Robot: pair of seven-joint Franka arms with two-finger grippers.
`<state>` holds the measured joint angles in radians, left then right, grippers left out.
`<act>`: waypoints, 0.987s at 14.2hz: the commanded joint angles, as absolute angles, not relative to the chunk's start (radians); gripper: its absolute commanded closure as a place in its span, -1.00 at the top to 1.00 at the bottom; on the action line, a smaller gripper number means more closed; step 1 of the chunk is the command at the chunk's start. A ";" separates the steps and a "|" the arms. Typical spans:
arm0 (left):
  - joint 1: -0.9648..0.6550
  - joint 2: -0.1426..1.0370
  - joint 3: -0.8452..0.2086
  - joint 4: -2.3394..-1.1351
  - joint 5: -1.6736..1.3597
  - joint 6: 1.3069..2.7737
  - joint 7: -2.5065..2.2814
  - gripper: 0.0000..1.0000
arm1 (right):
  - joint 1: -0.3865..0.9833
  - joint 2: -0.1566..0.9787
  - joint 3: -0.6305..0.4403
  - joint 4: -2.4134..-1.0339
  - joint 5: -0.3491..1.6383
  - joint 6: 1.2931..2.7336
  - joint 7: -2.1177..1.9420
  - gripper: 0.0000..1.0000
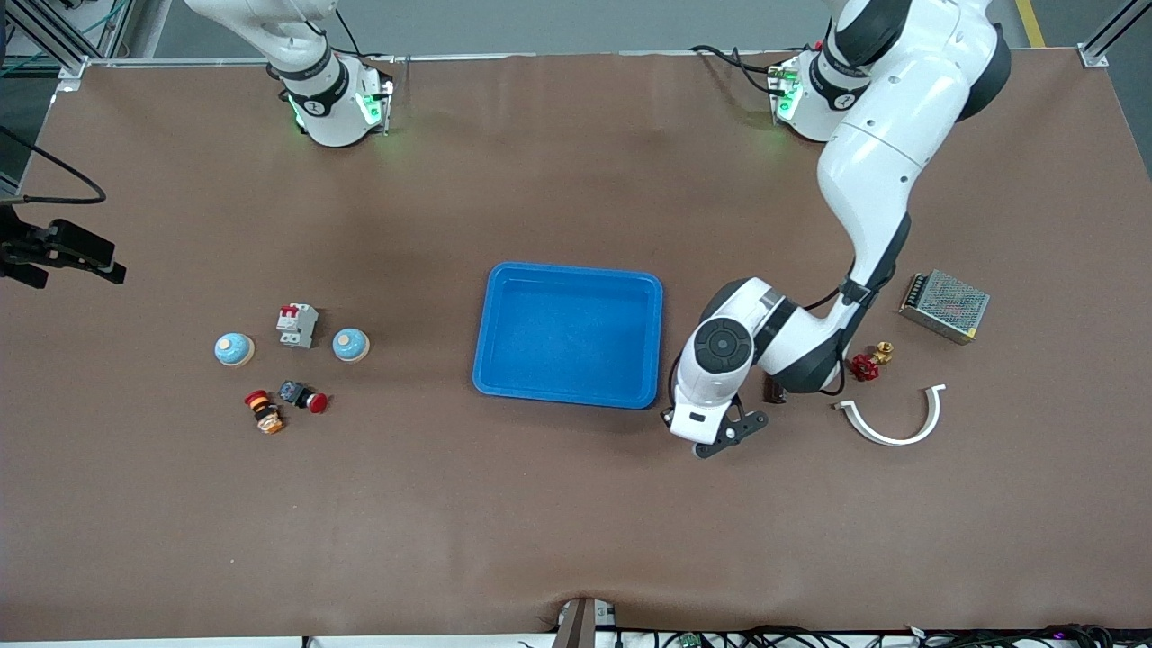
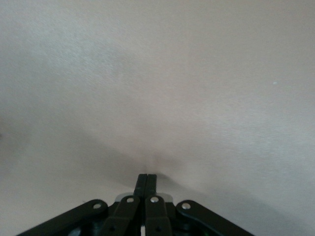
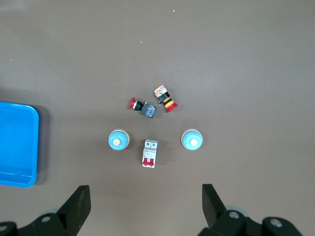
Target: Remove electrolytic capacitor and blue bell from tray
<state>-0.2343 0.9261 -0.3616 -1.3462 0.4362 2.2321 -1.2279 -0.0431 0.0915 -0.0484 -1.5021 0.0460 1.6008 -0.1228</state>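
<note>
Blue bells (image 1: 234,348) (image 1: 350,345): domes upright, flanking the breaker (image 1: 297,325).
Left gripper (image 2: 146,180): fingers pressed together, low beside tray (image 1: 569,335).
Right gripper (image 3: 146,204): spread above the bells.
Capacitor: hidden under left arm.

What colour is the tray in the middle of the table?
Blue; the tray shows best in the front view.

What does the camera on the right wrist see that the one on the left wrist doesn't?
Only the right wrist view shows the blue tray, two blue bells, a white breaker, two red push buttons, and its open jaws. Only the left wrist view shows the left gripper, jaws shut. Both show brown table.
</note>
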 commanded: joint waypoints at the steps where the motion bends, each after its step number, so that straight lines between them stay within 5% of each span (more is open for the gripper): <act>1: -0.294 0.977 -0.321 -1.238 0.407 2.215 -1.290 -1.00 | -0.048 0.094 -0.040 -1.497 0.049 1.623 -0.114 1.00; 14: -0.405 1.051 -0.261 -1.126 0.405 2.276 -1.399 -1.00 | -0.048 0.083 -0.041 -1.514 0.044 1.670 -0.074 1.00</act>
<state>-0.3859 1.0218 -0.2774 -1.1780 0.4218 2.2830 -1.3961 -0.0443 0.0940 -0.0475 -1.5023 0.0456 1.6598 -0.0951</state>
